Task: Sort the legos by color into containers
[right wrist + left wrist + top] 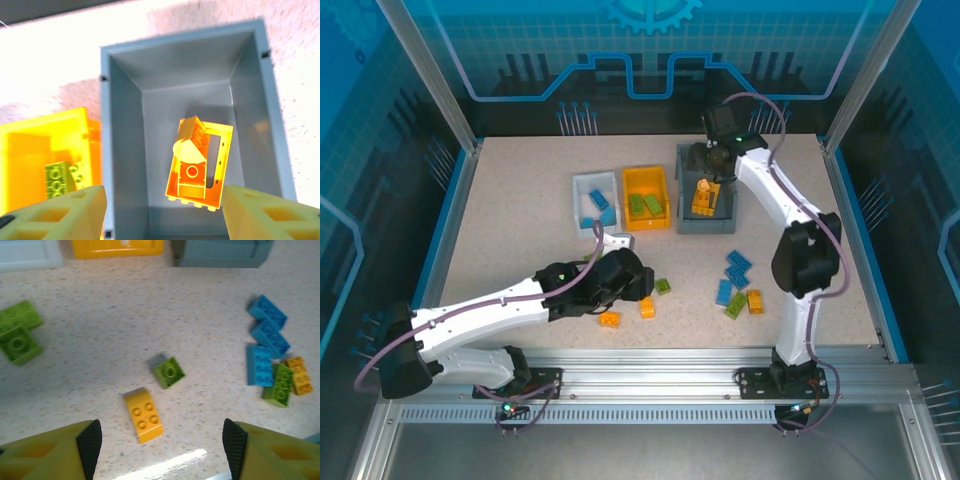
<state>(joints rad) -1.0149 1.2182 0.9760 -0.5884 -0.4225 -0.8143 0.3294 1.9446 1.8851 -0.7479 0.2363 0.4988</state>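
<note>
- Left wrist: left gripper (160, 450) released, nothing between the pads; yellow brick (143, 415) at 6 o'clock, green brick (169, 372) just beyond; bins (117, 247) cut off at 12 o'clock.
- Right wrist: right gripper (162, 200) released above grey bin (122, 125); orange legos (197, 165) lie inside, sharp; orange-yellow bin (30, 150) cut off at 9 o'clock.
- Top external: wrist housings hide both grippers' fingers.

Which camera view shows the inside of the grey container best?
The right wrist view: it looks straight down into the grey container, so its floor and the orange pieces are clear. The top external view shows it small, with the right gripper above it. The left wrist view catches its outer wall.
</note>
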